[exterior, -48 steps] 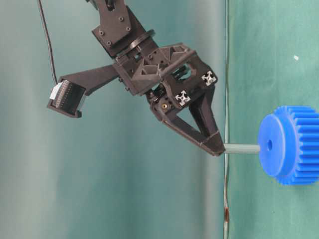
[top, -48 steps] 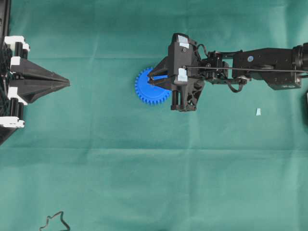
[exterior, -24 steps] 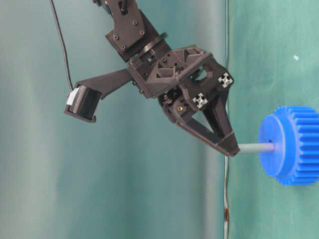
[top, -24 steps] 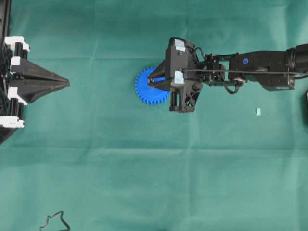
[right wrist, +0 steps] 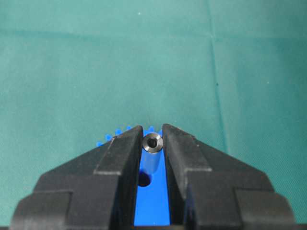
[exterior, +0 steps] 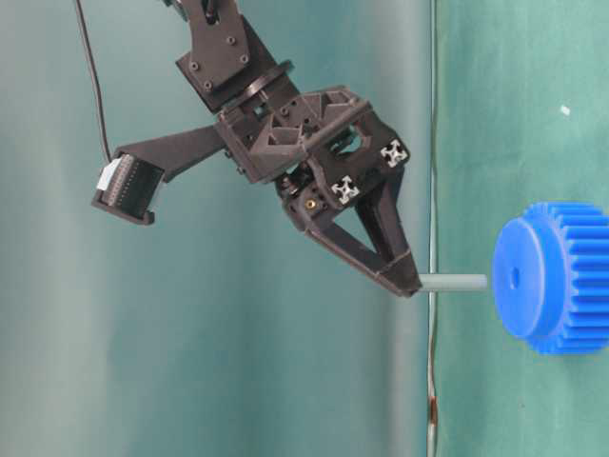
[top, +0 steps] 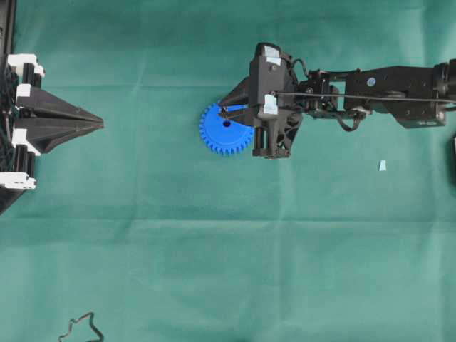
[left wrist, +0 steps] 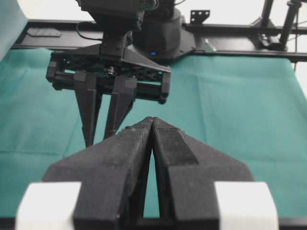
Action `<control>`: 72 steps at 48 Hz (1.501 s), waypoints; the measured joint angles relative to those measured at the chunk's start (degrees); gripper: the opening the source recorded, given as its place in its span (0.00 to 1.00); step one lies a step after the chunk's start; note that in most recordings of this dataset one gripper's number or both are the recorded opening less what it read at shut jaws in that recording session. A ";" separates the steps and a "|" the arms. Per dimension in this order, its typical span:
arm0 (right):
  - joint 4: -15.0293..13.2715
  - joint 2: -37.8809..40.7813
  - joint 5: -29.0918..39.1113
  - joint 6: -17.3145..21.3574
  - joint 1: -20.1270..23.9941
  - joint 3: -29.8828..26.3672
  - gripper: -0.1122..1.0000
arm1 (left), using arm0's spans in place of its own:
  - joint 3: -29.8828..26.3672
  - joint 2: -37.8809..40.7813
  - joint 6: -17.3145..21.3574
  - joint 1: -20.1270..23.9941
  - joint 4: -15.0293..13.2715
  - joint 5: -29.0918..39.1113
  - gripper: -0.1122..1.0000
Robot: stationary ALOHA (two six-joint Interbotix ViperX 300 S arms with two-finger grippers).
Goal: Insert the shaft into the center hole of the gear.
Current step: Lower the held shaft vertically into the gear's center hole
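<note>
Shaft-wise, I've got the little silvery-grey metal pin [exterior: 453, 282] pinched in the right gripper [exterior: 409, 283], tip just short of the bright blue plastic toothed gear [exterior: 552, 278] and its dark center hole [top: 226, 123]. Left gripper [left wrist: 152, 125] sits well apart, pressed together.

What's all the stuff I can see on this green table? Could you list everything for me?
gear: one, bright blue, flat on the cloth near the middle, center hole uncovered.
shaft: one, silvery grey, gripped at one end, its free tip just short of the gear.
scrap: one, pale blue, right side.
wire shape: one, dark, bottom left corner.
cloth: one, green, covering the table.
right gripper: black, over the gear.
left gripper: black, shut, empty, far left.
</note>
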 measured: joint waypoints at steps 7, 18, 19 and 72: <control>0.00 0.62 -0.79 0.44 0.00 0.18 0.25 | 0.00 -0.09 0.00 0.09 0.00 -0.09 0.10; 0.09 2.37 -1.67 0.62 0.09 0.35 0.25 | 0.00 0.00 0.00 0.00 0.00 0.00 0.10; 0.09 2.29 -1.67 0.62 0.09 0.35 0.25 | 0.00 0.00 0.09 0.00 0.00 0.00 0.10; 0.26 3.16 -5.19 0.62 0.70 0.79 0.25 | 0.00 0.00 0.09 0.09 0.00 0.44 0.10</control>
